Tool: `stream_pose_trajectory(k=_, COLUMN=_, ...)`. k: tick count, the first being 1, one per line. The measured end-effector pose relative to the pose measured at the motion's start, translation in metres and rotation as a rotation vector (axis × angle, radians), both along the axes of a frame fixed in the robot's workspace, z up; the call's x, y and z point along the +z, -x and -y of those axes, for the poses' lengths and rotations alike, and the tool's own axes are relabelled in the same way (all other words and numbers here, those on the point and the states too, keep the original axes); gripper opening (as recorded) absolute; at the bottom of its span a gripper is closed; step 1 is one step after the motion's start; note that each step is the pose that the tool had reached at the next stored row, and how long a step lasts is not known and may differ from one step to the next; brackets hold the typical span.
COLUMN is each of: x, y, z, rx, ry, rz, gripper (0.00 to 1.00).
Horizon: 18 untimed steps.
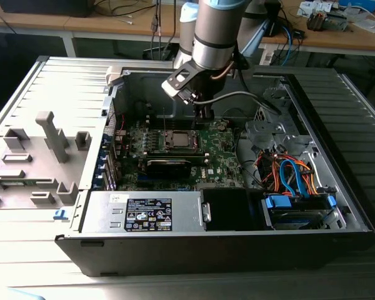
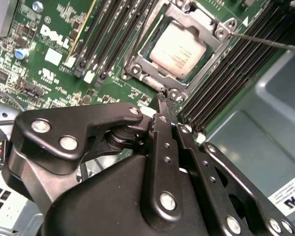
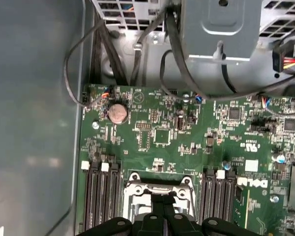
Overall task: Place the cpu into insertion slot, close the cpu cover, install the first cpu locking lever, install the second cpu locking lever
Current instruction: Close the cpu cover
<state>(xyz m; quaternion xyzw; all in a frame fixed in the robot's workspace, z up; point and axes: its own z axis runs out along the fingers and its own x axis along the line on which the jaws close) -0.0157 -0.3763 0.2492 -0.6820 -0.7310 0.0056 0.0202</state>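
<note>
The cpu [image 2: 177, 49] lies flat in the slot [image 1: 178, 139]. Its pale top shows through the window of the cover [image 2: 214, 46], which is down over it. Seating and closing look done, so the work appears to stand at the levers.

One lever [image 2: 265, 42], a thin metal rod, juts from a corner of the cover out over the memory slots [image 2: 236, 83]. It looks unlatched.

The gripper [image 2: 164, 102] has its fingers drawn together to a narrow point, with nothing visible between them. The tips sit right at the edge of the cover's frame. I cannot tell whether they touch the frame or a lever end there. Pinched like that, they probably serve as a slim pusher that fits among the crowded parts of the board [image 3: 162, 132].

In the exterior view the gripper hangs upright inside the case [image 1: 175, 250], at about two o'clock from the slot. The black heatsink [image 1: 169, 165] lies at the slot's six o'clock, leaving the socket side free for the arm.
</note>
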Motion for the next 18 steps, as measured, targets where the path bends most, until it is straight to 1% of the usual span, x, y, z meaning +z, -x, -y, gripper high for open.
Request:
stream_pose_trajectory(k=2, x=-0.0019, y=0.0044, z=0.0, rx=0.0, ry=0.0, rz=0.0, gripper=0.11)
stream_pose_trajectory(k=3, x=-0.0036, y=0.0093, z=0.0, rx=0.0, ry=0.0, rz=0.0, gripper=0.11)
stream_pose_trajectory(k=7, x=-0.0072, y=0.0185, z=0.0, rx=0.0, ry=0.0001, rz=-0.0001, gripper=0.11)
stream_pose_trajectory(k=8, x=-0.0089, y=0.0217, z=0.0, rx=0.0, ry=0.0001, rz=-0.0001, gripper=0.11)
stream_pose_trajectory(k=9, x=-0.0125, y=0.0262, z=0.0, rx=0.001, ry=0.0, rz=-0.0001, gripper=0.11)
stream_pose_trajectory(k=11, x=-0.0149, y=0.0301, z=0.0, rx=0.002, ry=0.0001, rz=-0.0001, gripper=0.11)
stream_pose_trajectory(k=12, x=-0.0168, y=0.0335, z=0.0, rx=0.002, ry=0.0, rz=-0.0001, gripper=0.11)
stream_pose_trajectory(k=18, x=-0.0224, y=0.0422, z=0.0, rx=0.003, ry=0.0, rz=-0.0001, gripper=0.11)
